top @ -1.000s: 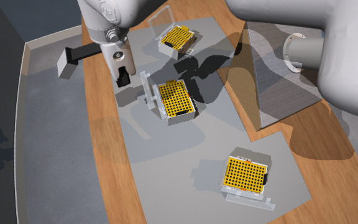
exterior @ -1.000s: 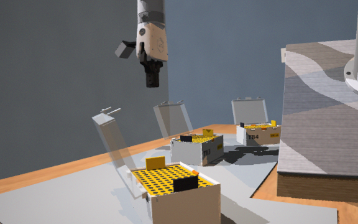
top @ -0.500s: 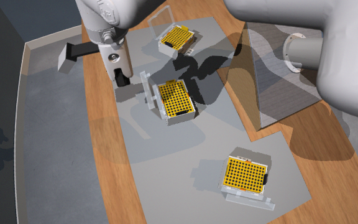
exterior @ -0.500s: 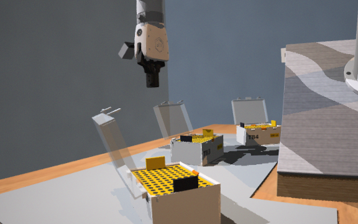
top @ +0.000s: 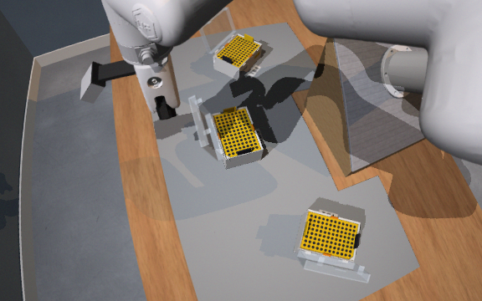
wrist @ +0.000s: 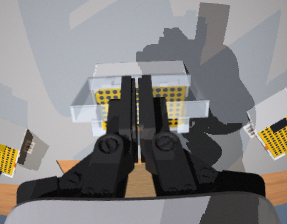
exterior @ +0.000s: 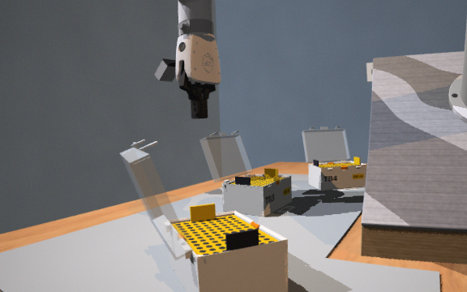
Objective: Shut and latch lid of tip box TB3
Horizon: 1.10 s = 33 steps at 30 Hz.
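Wooden bench (top: 149, 217) under grey mat (top: 233, 251)

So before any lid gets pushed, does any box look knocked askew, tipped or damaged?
Nothing is damaged or tipped. All three boxes stand level on the mat with lids open. The middle box and far box sit turned at different angles. The shut pincer hangs above, touching nothing.

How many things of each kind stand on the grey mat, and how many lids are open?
Tip boxes: 3 (far, middle, near)
Open lids: 3 (far, middle, near)
Claws: 1, shut, empty, above the mat
Total: 7
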Tool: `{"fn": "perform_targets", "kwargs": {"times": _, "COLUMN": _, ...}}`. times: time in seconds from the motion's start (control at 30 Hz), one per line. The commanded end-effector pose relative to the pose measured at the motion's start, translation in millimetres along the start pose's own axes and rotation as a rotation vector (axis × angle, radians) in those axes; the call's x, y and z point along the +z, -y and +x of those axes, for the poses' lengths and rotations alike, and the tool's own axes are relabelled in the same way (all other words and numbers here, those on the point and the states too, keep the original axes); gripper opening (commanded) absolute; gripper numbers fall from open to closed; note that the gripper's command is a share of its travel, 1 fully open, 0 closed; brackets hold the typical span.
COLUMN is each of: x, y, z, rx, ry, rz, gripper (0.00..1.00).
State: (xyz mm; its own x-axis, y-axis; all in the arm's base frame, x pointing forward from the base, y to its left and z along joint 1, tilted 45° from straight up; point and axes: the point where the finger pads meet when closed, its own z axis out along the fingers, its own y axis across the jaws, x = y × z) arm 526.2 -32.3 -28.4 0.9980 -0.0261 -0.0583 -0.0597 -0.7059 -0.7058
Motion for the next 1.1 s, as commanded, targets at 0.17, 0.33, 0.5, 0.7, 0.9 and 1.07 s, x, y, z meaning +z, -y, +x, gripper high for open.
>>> {"fn": "perform_targets", "kwargs": {"times": 0.17, "x": 11.7, "y": 0, "z": 1, "rx": -0.001, "ry": -0.004, "rz": -0.001, "gripper": 0.0}}
{"fn": "perform_targets", "kwargs": {"times": 0.33, "x": 20.1, "y": 0, "z": 2, "rx": -0.001, "ry": -0.004, "rz": -0.001, "gripper": 0.0}}
{"fn": "perform_targets", "kwargs": {"times": 0.5, "x": 28.4, "y": 0, "z": 2, "rx": -0.001, "ry": -0.004, "rz": -0.001, "gripper": 0.0}}
{"fn": "perform_targets", "kwargs": {"times": 0.7, "x": 35.1, "y": 0, "z": 2, "rx": -0.001, "ry": -0.004, "rz": -0.001, "gripper": 0.0}}
{"fn": "perform_targets", "kwargs": {"times": 0.9, "x": 45.1, "y": 0, "z": 2, "rx": -0.001, "ry": -0.004, "rz": -0.001, "gripper": 0.0}}
{"fn": "perform_targets", "kwargs": {"times": 1.07, "x": 53.5, "y": 0, "z": 2, "rx": -0.001, "ry": -0.004, "rz": -0.001, "gripper": 0.0}}
